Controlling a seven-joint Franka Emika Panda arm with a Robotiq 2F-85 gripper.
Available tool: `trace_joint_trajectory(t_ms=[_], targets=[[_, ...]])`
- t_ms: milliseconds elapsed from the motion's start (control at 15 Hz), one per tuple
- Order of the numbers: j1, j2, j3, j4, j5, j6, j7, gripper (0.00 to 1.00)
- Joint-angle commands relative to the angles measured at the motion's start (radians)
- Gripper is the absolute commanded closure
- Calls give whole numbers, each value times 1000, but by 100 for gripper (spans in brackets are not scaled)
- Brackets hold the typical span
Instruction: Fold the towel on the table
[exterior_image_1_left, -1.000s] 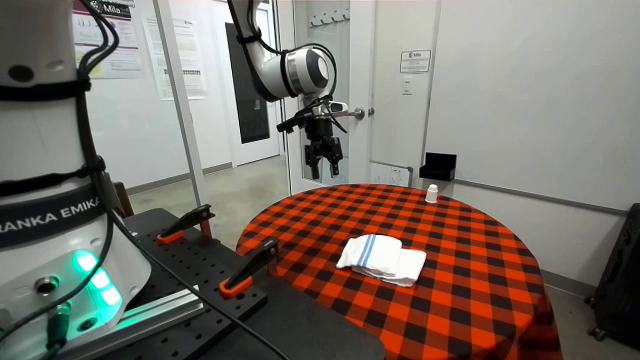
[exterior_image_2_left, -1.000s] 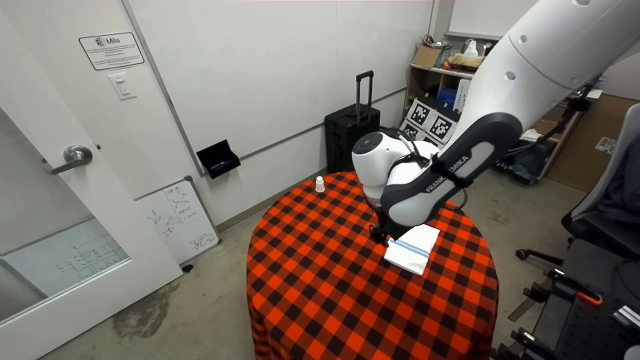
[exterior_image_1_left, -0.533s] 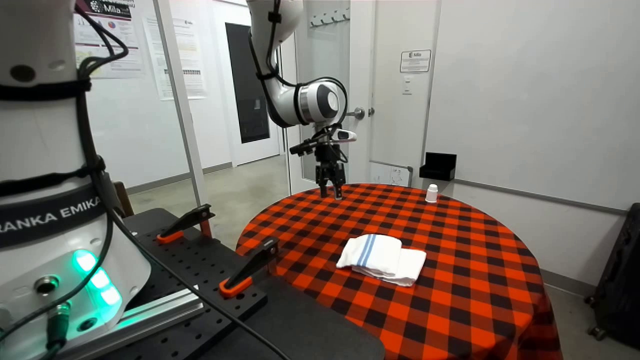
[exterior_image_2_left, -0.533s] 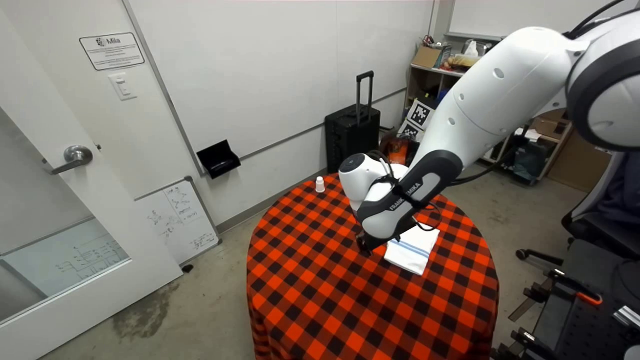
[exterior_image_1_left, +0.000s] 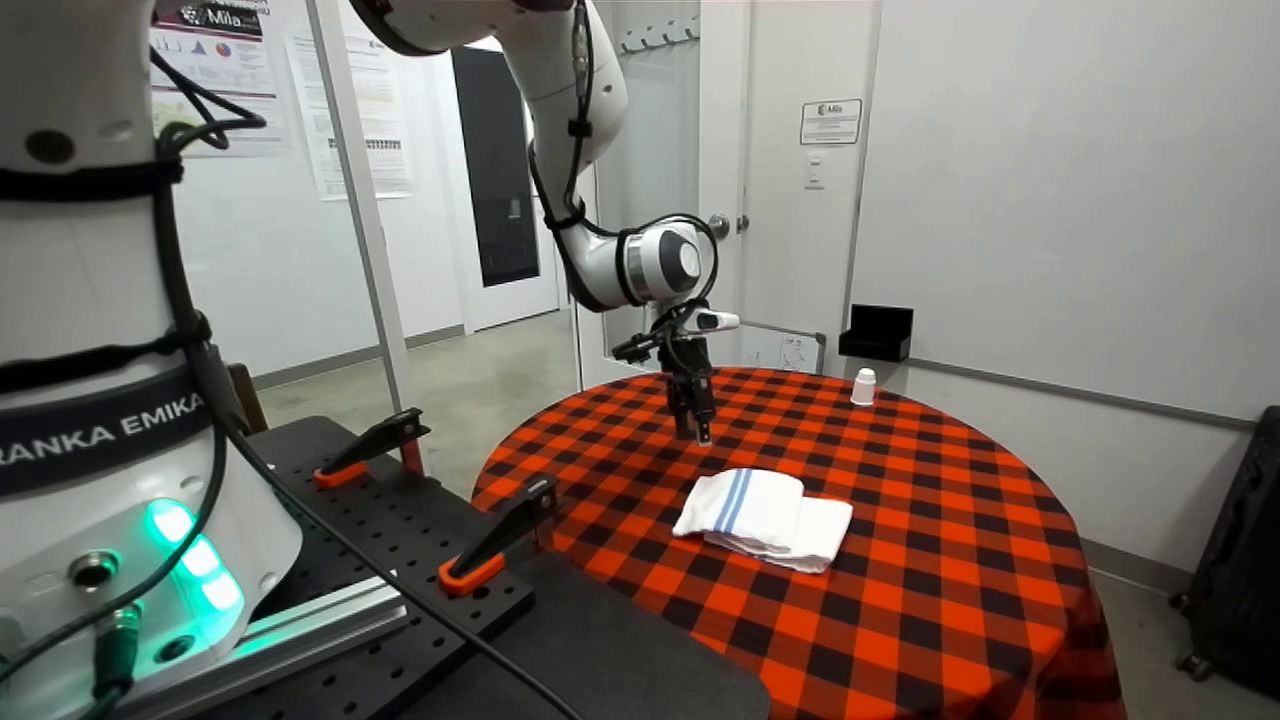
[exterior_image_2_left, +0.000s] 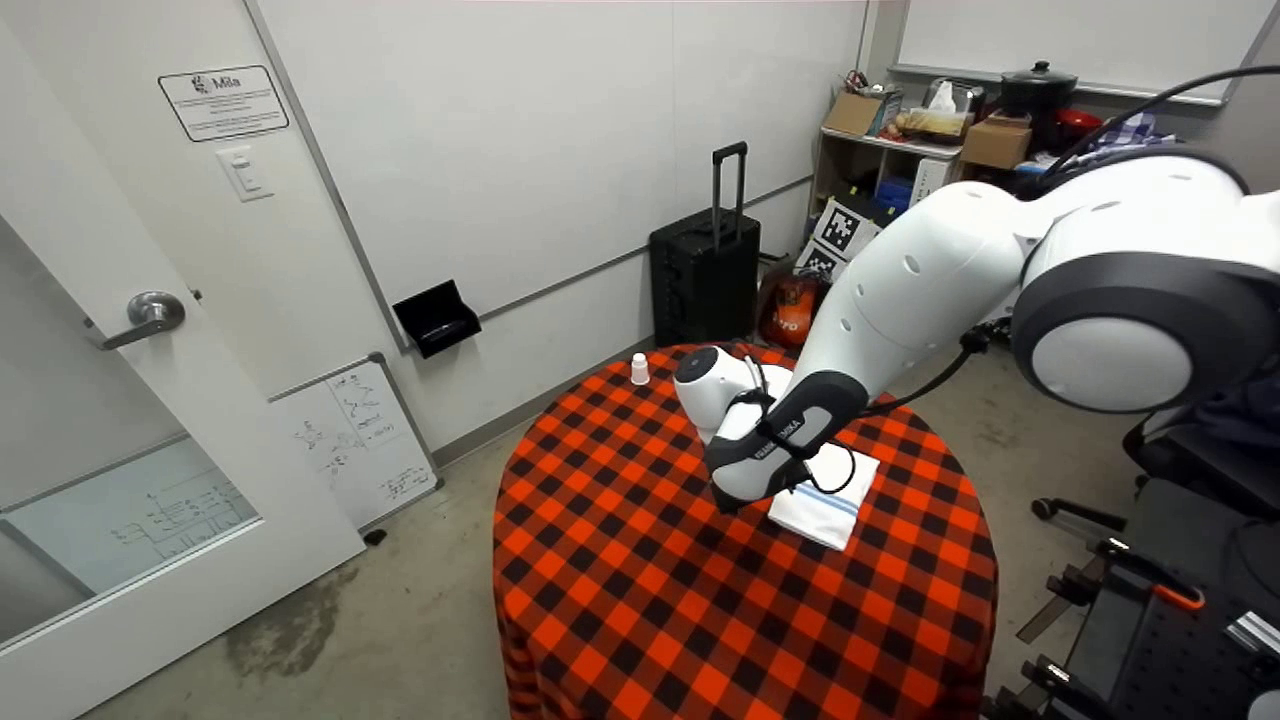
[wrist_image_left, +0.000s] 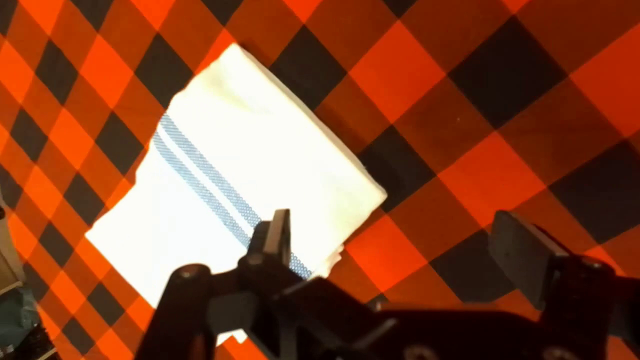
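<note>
Folding appears partly done. At left in an exterior view, the black bench (exterior_image_1_left: 620, 640) stands beside the left edge of the round table (exterior_image_1_left: 920, 570). Next, the gripper (exterior_image_1_left: 694, 437) hangs between the table's far edge and the towel (exterior_image_1_left: 765, 518), with no contact to be seen; in the wrist view its fingers (wrist_image_left: 517, 255) stand wide apart, holding nothing. The towel lies inward from the left edge, already in layers: a striped flap rests over plain lower layers, which jut out toward the right edge. At least one fold therefore seems complete, while the uneven border suggests that squaring the stack, or one further fold, is left; the number of folds wanted cannot be told. Farther right, a small white container (exterior_image_1_left: 863, 387) stands near the far edge and seems to have no role. Compared with the frame half a second earlier, the gripper is lower and more to the right, closer to the towel and farther from the far edge; towel and container keep their places, and the towel's layers show the same outline.
</note>
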Motion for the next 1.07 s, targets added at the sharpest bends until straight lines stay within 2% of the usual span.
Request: trace_joint_trajectory(t_ms=[0, 533, 600, 667, 733, 800, 1000], targets=[[31, 124, -54, 144, 19, -50, 90, 0], [12, 234, -78, 284, 12, -162, 214, 0], [9, 241, -77, 296, 11, -174, 220, 3], [8, 246, -75, 305, 10, -184, 227, 9], [5, 251, -72, 315, 9, -197, 227, 27], [4, 254, -71, 323, 8, -206, 228, 30], [3, 260, -69, 343, 5, -230, 233, 53]])
